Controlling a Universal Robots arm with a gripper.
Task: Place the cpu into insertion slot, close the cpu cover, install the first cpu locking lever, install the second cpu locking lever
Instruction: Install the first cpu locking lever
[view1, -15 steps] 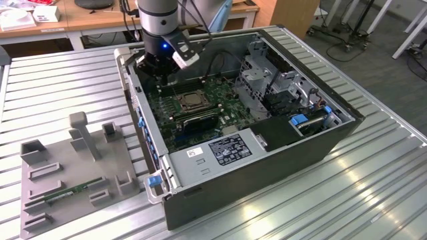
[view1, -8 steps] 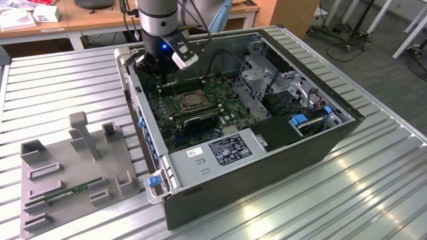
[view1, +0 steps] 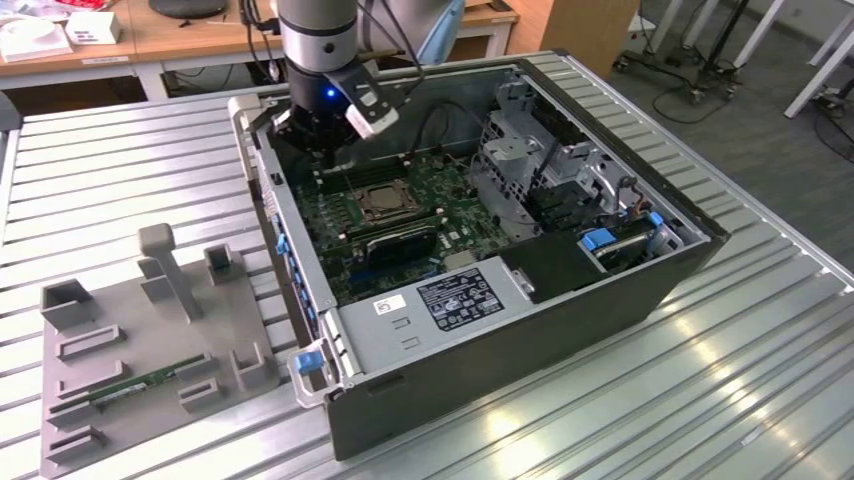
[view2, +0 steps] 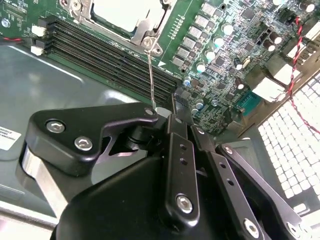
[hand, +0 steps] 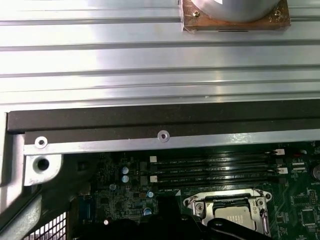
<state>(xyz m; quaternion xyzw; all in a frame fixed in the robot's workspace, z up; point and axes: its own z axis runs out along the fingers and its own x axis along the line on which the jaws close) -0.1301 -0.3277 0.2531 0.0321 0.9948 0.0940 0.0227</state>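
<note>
- Exterior view: the pincer (view1: 328, 152) hangs inside the open computer case (view1: 641, 270) on the ribbed worktop (view1: 134, 170). It is near the insertion slot (view1: 355, 208), on the side toward the case's far wall.
- Second wrist view: the cpu (view2: 122, 11) lies seated under the lowered cpu cover (view2: 145, 29). A thin wire locking lever (view2: 151, 75) runs from the socket corner to the pincer (view2: 159, 116), whose narrow tips are shut beside its end.
- First wrist view: the cpu (hand: 235, 216) sits framed by the cpu cover (hand: 198, 204), beside the memory slots (hand: 215, 167).

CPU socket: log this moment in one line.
cpu seated | cpu cover down | locking lever raised, tip by gripper
</note>
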